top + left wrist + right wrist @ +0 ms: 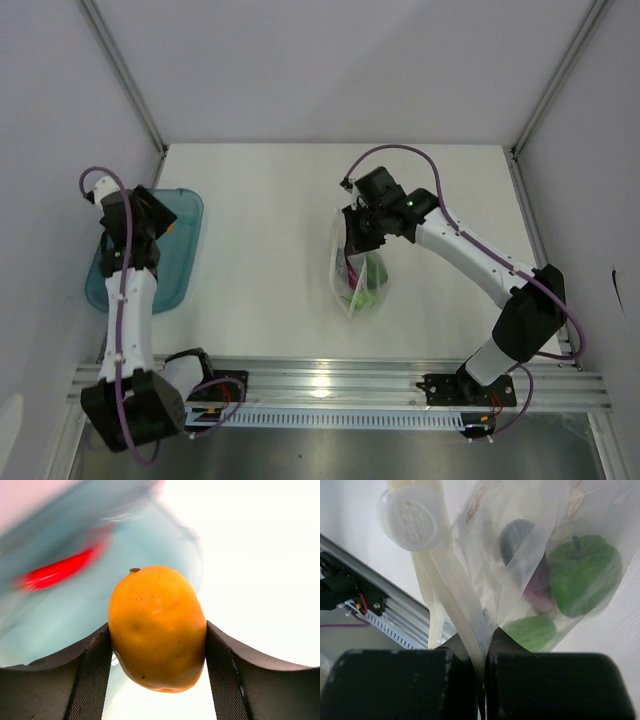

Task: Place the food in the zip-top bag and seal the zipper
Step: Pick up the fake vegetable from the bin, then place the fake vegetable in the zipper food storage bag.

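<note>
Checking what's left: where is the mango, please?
In the left wrist view, the left gripper holds the mango over the tray on the left, the chili behind it.

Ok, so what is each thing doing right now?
mango: gripped by the left end effector.
red chili: lying in the teal tray.
zip-top bag: edge pinched by the shut right end effector.
eggplant, two green vegetables: inside the bag.
zipper: cannot tell if sealed.
</note>
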Controlling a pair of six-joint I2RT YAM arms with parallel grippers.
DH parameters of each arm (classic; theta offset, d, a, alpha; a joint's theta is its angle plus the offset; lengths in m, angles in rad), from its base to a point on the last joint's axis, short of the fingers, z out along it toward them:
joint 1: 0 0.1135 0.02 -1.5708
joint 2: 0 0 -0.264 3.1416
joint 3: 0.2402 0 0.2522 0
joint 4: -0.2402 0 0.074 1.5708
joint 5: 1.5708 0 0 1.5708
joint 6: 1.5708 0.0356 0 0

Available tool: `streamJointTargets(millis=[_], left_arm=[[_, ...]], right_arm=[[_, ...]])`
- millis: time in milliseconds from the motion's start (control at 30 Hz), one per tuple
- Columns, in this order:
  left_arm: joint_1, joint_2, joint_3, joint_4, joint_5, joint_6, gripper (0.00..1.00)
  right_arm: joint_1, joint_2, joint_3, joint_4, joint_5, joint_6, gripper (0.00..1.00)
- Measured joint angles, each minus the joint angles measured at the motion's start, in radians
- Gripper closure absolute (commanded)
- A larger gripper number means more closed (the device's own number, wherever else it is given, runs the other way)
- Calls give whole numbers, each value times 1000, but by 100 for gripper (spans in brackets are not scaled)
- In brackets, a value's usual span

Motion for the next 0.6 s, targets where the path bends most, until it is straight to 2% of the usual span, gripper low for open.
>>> streamJointTargets(millis=[133,233,400,500,600], left_arm=[[-238,-180,-63,164,145,-80,99],[-463,-210,-108,334,298,-129,99],[-736,-97,-192,641,520,-226,99],[-833,-6,-200,725,592,-243,100],[-866,39,-206,780,638,-255,99]], right_arm=[[0,45,41,-12,19,9,100],[-3,78,81,-27,27,17,100],[-5,111,135,-39,25,35,100],[-5,111,154,-41,16,46,100],[-7,111,161,-40,-1,63,100]])
